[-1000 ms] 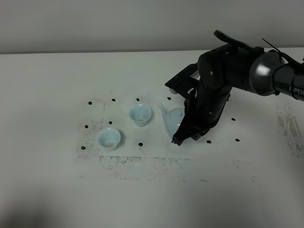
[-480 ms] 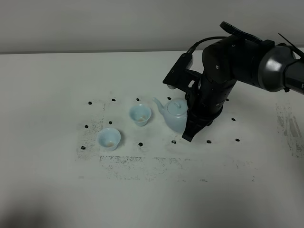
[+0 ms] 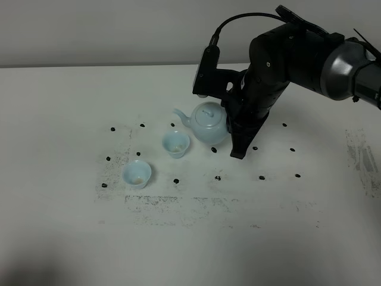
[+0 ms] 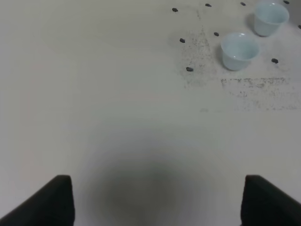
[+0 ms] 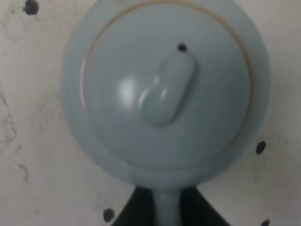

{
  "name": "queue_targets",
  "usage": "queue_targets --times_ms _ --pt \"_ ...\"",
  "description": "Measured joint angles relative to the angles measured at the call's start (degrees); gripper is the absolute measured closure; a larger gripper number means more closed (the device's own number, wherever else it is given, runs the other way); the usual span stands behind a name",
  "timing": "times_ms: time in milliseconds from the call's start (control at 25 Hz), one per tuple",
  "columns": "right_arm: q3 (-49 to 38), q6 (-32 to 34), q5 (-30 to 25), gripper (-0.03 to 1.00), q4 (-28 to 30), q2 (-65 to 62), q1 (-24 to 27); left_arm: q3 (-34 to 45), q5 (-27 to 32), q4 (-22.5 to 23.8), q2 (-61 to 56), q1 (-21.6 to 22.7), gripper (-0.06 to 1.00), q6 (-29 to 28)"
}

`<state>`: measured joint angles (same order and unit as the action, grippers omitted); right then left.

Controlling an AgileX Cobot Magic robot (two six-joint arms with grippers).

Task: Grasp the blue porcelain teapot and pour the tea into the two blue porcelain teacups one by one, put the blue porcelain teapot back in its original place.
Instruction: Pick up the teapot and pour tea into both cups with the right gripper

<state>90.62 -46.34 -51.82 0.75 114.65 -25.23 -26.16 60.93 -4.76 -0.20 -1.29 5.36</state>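
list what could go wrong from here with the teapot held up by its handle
1. The right jaws are shut on just the thin handle of the blue porcelain teapot; it could swivel or slip when tilted.
2. Nothing holds the lid; a steep tilt might drop it.
3. The nearer teacup is small and unsteadied, so the stream from the spout could miss, or the pot could knock it.

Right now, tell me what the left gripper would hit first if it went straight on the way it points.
Probably the table: the left gripper aims at a bare patch of it, with the cups off to one side. Depth is hard to judge.
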Motion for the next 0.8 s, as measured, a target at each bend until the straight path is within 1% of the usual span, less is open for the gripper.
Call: queue_targets --times_ms 200,320,480,720,800 --pt "0.0 -3.79 0.27 0.89 2.59 1.14 0.0 0.0 0.0 0.0 0.0 0.0 0.22 0.0" --pt "0.0 -5.33 1.39 0.89 4.48 2.02 0.0 0.0 0.0 0.0 0.0 0.0 0.22 0.0" --pt "0.23 -5.8 3.5 0.89 5.86 3.56 0.07 0.0 0.0 0.0 0.0 0.0 0.22 0.0" --pt "0.54 -6.24 6.26 0.89 10.26 4.9 0.11 0.0 0.0 0.0 0.0 0.0 0.22 0.0" --pt "0.54 -6.25 7.14 0.89 10.77 4.9 0.11 0.0 0.0 0.0 0.0 0.0 0.22 0.0"
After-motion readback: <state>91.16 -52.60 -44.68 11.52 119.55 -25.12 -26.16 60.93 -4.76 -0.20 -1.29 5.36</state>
